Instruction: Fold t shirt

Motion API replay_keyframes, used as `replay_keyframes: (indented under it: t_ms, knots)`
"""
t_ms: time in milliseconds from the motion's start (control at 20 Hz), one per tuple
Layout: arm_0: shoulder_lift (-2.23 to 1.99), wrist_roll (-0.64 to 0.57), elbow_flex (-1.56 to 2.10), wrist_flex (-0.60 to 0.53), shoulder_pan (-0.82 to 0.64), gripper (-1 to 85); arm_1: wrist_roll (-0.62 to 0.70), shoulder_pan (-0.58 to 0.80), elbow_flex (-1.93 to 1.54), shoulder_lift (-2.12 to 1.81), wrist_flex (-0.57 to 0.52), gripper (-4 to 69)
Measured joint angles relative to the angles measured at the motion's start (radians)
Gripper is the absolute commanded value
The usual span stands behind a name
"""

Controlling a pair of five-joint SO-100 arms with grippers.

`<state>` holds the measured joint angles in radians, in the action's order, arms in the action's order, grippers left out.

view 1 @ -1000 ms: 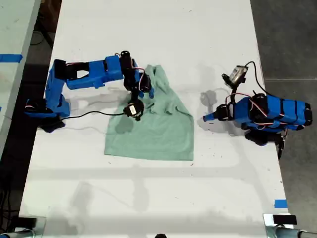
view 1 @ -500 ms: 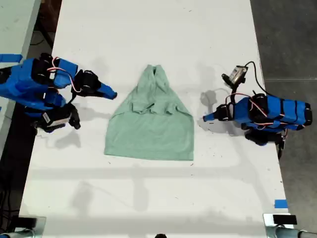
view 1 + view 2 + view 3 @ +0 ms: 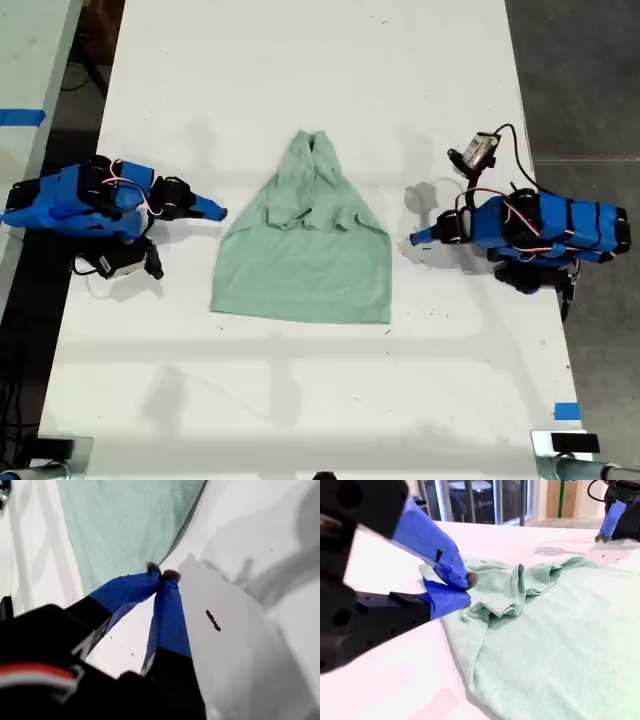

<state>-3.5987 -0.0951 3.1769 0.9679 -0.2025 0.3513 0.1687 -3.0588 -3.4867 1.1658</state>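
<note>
You see the pale mint-green, wrinkled cloth t-shirt [image 3: 305, 265] lying on the white surface [image 3: 300, 80] between my two blue arms, its upper part bunched into folds. My first pincer [image 3: 416, 238] is clenched on nothing just beside the shirt's edge at the exterior view's right. My second pincer [image 3: 218, 211] is clenched empty too, near the opposite edge.

White table [image 3: 300, 400], blue tape [image 3: 566, 411]

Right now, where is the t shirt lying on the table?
In the exterior view the t shirt lies near the middle of the white table, between the two blue arms, touched by neither.
</note>
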Motion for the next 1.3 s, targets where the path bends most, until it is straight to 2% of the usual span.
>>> replay_keyframes:
  t_ms: [1300]
  knots:
    - [-0.002,0.003,0.005,0.018,-0.002,-0.1,0.000,0.000,0.000,0.000,0.000,1.5]
